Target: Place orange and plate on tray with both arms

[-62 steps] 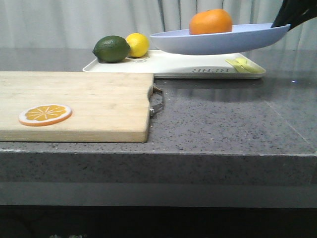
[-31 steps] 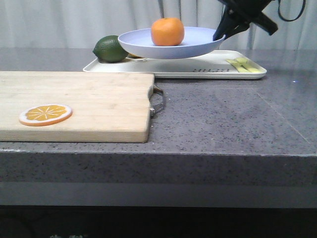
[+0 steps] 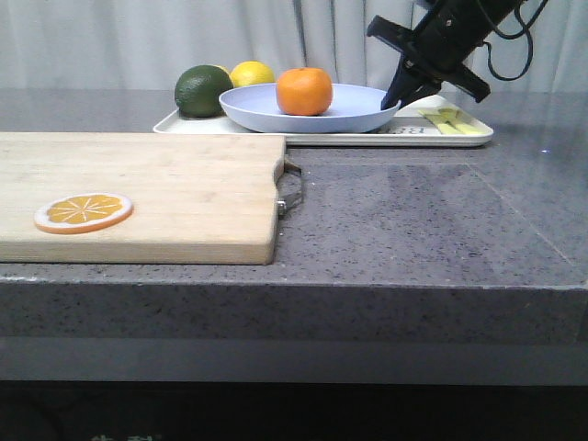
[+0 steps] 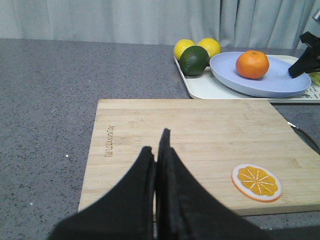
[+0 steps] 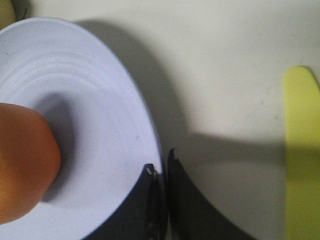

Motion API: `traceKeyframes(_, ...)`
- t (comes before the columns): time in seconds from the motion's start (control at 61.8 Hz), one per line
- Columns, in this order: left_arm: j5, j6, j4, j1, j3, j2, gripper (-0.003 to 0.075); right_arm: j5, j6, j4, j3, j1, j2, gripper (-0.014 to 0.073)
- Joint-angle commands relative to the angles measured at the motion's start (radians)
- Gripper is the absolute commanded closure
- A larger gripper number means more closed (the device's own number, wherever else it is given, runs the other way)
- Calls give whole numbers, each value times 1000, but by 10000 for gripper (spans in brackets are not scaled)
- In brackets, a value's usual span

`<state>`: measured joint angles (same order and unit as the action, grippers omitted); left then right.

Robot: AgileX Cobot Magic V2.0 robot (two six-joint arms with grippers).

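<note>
The pale lavender-blue plate (image 3: 354, 115) is low on the cream-white tray (image 3: 367, 139) at the back of the counter, with the orange (image 3: 304, 91) sitting in it. My right gripper (image 3: 393, 99) is shut on the plate's right rim. The right wrist view shows its jaws (image 5: 161, 167) pinching the rim of the plate (image 5: 100, 100), the orange (image 5: 20, 165) beside them and the tray (image 5: 225, 75) underneath. My left gripper (image 4: 156, 145) is shut and empty, above the near part of the wooden cutting board (image 4: 190, 145). The plate (image 4: 270, 85) and orange (image 4: 252, 64) also show in the left wrist view.
The cutting board (image 3: 138, 193) lies at the front left with an orange slice disc (image 3: 84, 212) on it and a metal handle (image 3: 292, 188) on its right end. A dark green lime (image 3: 203, 91) and a lemon (image 3: 252, 73) sit on the tray's left part. A yellow-green item (image 3: 450, 121) lies at its right end.
My right gripper has carried the plate with the orange leftward and down, from hovering above the tray to low on it. The cutting board and slice have not moved.
</note>
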<state>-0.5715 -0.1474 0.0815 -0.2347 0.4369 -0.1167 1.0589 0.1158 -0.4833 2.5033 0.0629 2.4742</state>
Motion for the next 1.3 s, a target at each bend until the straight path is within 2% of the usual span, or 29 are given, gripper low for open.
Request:
traceKeyframes(0.0,86,-9,2,3,24,-11,738,-33,0,26,35,-4,-69,639)
traceKeyframes(0.081,86,-9,2,3,24,-11,738,-23,0,33,35,-4,-69,582)
traceKeyframes(0.227,86,-9,2,3,24,-11,738,-11,0,33,59,-4,-70,372)
traceKeyframes(0.356,86,-9,2,3,23,-11,738,36,0,45,158,-7,-70,193)
traceKeyframes(0.421,86,-9,2,3,23,-11,738,77,0,52,240,-11,-70,166)
traceKeyframes(0.518,86,-9,2,3,23,-11,738,153,4,53,342,-22,-70,203)
traceKeyframes(0.631,86,-9,2,3,23,-11,738,268,13,101,460,-24,-70,387)
traceKeyframes(0.712,86,-9,2,3,23,-11,738,278,18,127,511,-23,-75,533)
traceKeyframes(0.826,86,-9,2,3,23,-11,738,278,43,127,528,-21,-105,657)
traceKeyframes(1.085,86,-9,2,3,23,-11,738,283,32,189,483,-12,-247,652)
traceKeyframes(1.279,86,-9,2,3,23,-11,738,281,-49,254,230,14,-469,652)
